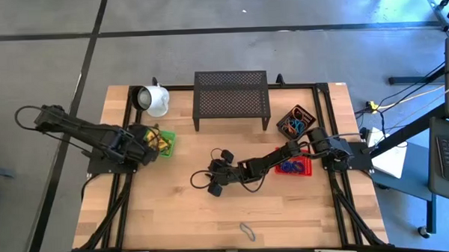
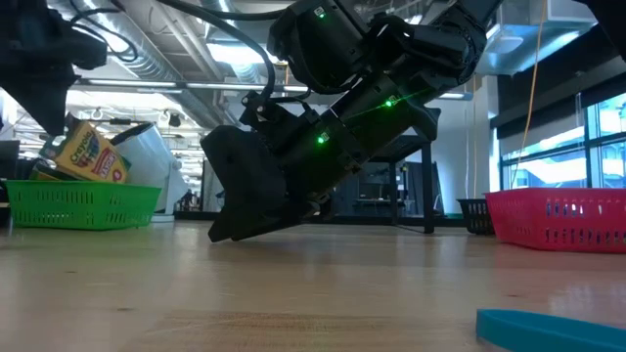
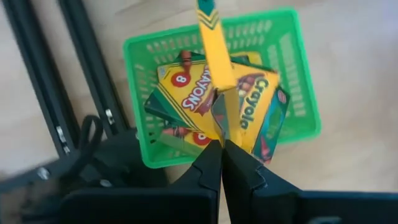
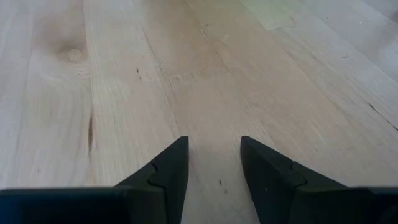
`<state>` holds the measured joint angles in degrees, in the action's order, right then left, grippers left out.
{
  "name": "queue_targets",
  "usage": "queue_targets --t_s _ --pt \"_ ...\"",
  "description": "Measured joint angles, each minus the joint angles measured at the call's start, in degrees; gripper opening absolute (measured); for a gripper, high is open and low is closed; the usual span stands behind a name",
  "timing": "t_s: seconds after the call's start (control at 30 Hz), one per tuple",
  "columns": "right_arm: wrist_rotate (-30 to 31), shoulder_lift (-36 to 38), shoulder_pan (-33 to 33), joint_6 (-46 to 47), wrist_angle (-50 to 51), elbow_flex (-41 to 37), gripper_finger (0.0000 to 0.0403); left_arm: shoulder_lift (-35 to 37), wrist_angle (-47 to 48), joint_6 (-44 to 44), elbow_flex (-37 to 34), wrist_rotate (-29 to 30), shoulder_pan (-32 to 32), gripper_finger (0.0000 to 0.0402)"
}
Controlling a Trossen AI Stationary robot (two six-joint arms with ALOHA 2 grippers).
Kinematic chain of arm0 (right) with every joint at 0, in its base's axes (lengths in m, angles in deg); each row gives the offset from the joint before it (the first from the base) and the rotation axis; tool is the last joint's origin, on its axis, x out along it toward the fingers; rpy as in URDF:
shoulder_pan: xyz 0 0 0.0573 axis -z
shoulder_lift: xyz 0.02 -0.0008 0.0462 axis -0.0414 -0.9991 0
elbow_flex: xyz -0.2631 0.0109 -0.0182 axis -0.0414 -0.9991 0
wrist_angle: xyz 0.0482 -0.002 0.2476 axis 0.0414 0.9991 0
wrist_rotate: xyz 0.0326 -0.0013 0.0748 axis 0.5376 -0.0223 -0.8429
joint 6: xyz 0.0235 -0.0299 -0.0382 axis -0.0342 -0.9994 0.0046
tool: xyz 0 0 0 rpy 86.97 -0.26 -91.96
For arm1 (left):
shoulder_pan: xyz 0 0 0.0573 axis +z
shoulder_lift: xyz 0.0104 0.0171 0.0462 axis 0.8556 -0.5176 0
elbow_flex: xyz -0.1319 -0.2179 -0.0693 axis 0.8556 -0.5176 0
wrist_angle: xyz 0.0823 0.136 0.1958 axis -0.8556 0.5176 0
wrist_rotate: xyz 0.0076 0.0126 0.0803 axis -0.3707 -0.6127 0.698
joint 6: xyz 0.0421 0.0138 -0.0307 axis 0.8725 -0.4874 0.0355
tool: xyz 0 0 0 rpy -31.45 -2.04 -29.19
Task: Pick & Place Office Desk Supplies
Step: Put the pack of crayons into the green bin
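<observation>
A yellow-and-green crayon box (image 3: 214, 50) shows edge-on over the green basket (image 3: 298, 74), with my left gripper (image 3: 221, 148) shut on it. More crayon boxes (image 3: 186, 90) lie in that basket. The high view puts my left gripper (image 1: 152, 143) at the table's left, beside the basket (image 1: 165, 141). My right gripper (image 4: 214, 146) stands open low over bare wood near the table's middle (image 1: 211, 185), with nothing between its fingers. A grey rubber-band loop (image 1: 247, 230) lies flat near the front edge. My left gripper pinches the crayon box's upper end (image 3: 224, 124) between its two fingers. The fingers slant steeply down from above. The box hangs below them, edge-on to the wrist view, over the boxes in the green basket. I cannot tell whether its lower end touches them.
A white mug (image 1: 155, 98) lies on its side at the back left. A black mesh rack (image 1: 231, 96) stands at the back middle. A dark basket (image 1: 295, 122) and a red basket (image 1: 293, 168) with rubber bands sit at the right. Bare wood stretches along the front.
</observation>
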<state>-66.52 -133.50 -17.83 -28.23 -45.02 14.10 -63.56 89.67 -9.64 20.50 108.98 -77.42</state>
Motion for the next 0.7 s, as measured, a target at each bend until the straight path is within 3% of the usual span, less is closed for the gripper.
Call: queue_targets --t_s 0.13,0.23,0.47,0.7 --pt "0.01 0.0 0.0 0.02 0.0 0.0 0.0148 -0.55 -0.07 -11.69 -0.02 1.66 0.0 0.0004" --pt "0.01 0.0 0.0 0.02 0.0 0.0 0.0148 -0.6 0.1 -14.71 -0.02 3.33 0.0 0.0004" --pt "0.06 0.0 0.0 0.11 -0.02 0.0 0.0148 -0.6 0.83 -16.72 -0.02 4.59 -0.02 0.0004" --pt "0.08 0.0 0.0 0.11 -0.02 0.0 0.0148 -0.9 0.99 -12.92 -0.02 4.11 0.0 0.0005"
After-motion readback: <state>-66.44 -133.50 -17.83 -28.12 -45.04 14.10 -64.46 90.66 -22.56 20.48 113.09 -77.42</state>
